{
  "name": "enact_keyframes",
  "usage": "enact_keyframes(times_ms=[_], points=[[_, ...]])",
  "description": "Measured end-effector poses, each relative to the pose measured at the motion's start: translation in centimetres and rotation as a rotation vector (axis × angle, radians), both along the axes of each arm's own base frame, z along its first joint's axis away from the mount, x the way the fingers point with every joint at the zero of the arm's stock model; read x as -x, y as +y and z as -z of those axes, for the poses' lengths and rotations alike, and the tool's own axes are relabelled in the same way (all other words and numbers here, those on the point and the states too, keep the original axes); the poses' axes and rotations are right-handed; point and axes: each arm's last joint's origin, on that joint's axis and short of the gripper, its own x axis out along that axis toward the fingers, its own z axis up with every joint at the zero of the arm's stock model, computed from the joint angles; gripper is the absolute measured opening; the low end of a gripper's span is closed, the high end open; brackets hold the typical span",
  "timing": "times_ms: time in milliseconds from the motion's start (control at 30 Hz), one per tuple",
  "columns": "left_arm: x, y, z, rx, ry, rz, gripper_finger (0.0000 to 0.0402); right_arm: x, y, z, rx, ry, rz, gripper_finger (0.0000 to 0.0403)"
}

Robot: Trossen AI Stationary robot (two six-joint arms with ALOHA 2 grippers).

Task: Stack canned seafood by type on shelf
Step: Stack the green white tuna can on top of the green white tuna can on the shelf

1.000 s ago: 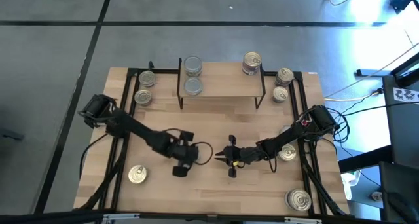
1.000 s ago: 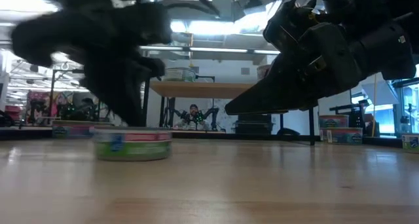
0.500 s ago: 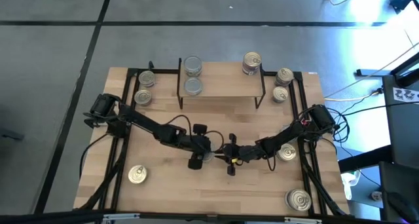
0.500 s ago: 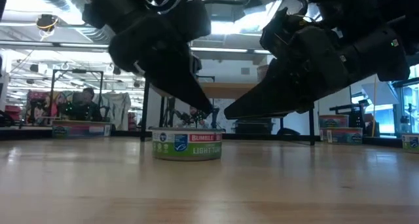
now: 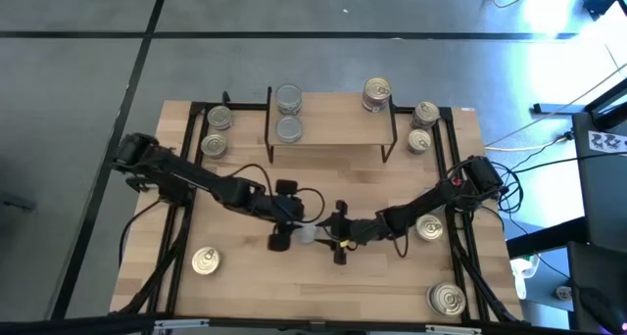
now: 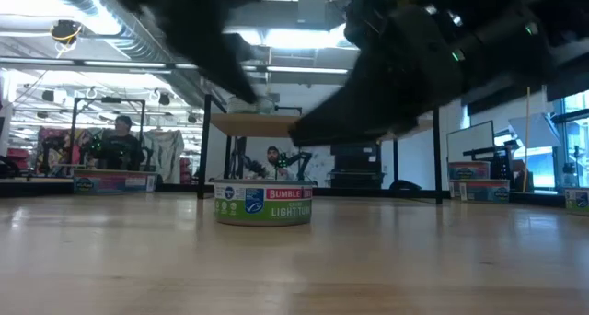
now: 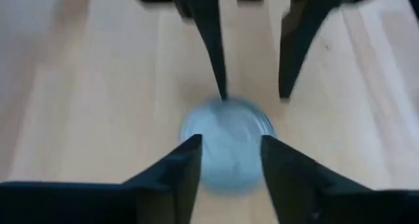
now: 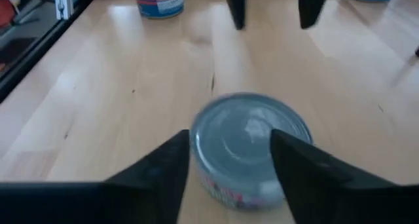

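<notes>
Wooden tabletop (image 5: 245,286) of pale butcher-block planks, set on a grey floor (image 5: 78,80) crossed by dark seam lines. Cables (image 5: 549,144) trail off the table's right edge toward dark equipment (image 5: 602,178). Background, low view — a workshop room with ceiling lights (image 6: 304,39); a seated person (image 6: 120,145) at left, another person (image 6: 271,158) farther back.
</notes>
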Motion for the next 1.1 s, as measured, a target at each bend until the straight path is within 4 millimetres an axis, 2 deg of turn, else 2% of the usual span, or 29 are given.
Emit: enact_keyframes(times_ms=[133,200,367,500,600,833,967,1100], points=[[3.0,-0.4,-1.1,0.069,0.108,-0.060,0.0196,-1.6,0.7,-1.8,0.032,0.024,-0.010,0.0271],[4.7,-1.1,-1.2,0.083,0.096,-0.071,0.0203,-2.3,0.9,-2.6,0.035,0.024,-0.011,0.0284],[8.8,-3.1,0.9,0.043,-0.043,-0.145,0.0202,-3.3,1.0,-4.0,0.051,-0.008,-0.015,0.0291],[10.1,-3.7,3.3,0.048,-0.229,-0.214,0.0199,-3.1,0.7,-3.6,0.083,0.042,-0.014,0.0291],[10.0,-3.7,4.5,0.102,-0.349,-0.233,0.0198,-2.9,0.6,-3.2,0.057,0.086,0.013,0.0286],[9.5,-3.0,6.0,0.073,-0.375,-0.237,0.0198,-2.2,0.3,-1.8,0.059,0.149,0.026,0.0229],[9.3,-2.5,6.1,0.045,-0.371,-0.243,0.0198,-1.7,-0.2,-0.8,0.073,0.167,0.044,0.0172],[9.0,-1.9,6.1,0.000,-0.369,-0.241,0.0198,-0.7,-0.6,0.1,0.045,0.081,0.056,0.0107]])
